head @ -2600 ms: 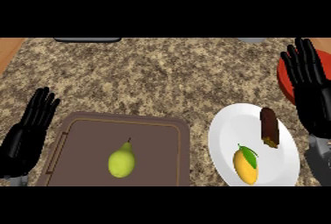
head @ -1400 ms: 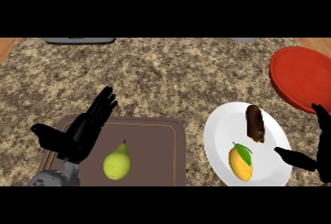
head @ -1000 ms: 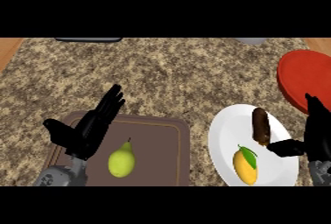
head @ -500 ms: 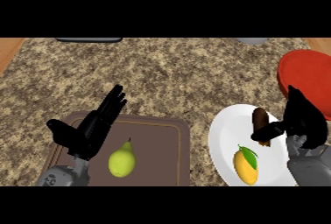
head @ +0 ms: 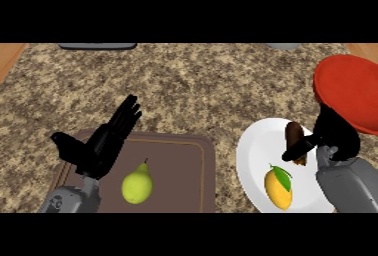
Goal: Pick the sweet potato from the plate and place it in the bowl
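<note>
With the right hand [head: 336,136], close in and pinch the sweet potato [head: 296,143], then lift straight off the plate [head: 255,159] toward the far-right bowl [head: 351,90].

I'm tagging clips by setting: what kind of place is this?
Most likely a kitchen counter: a speckled stone countertop, a brown cutting board with a pear, and a white plate holding food.
</note>
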